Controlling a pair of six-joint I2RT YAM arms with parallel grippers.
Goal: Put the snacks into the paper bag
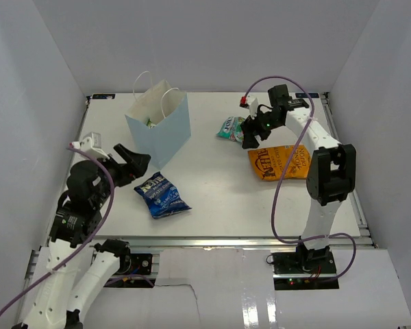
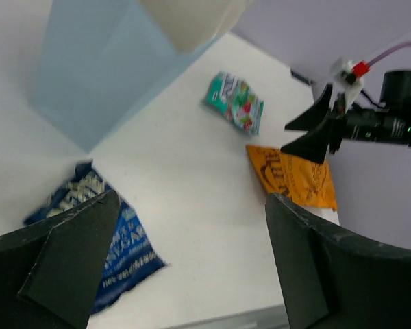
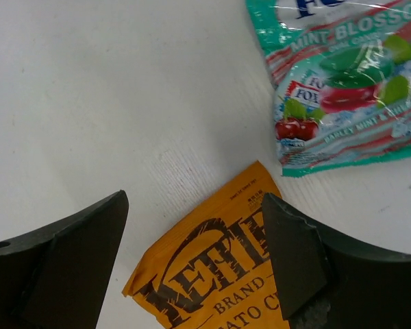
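Spread wide and gripping nothing at the right pincer, low over the table, with a corner of the large orange crisp bag lying flat below the gap between its fingers and the small teal bag flat just ahead, toward the finger at the right of the wrist view. Likewise released and empty at the left pincer, raised above the table, with the blue crisp bag flat beneath the finger at the left of its view and the pale blue paper bag upright ahead on that same side.
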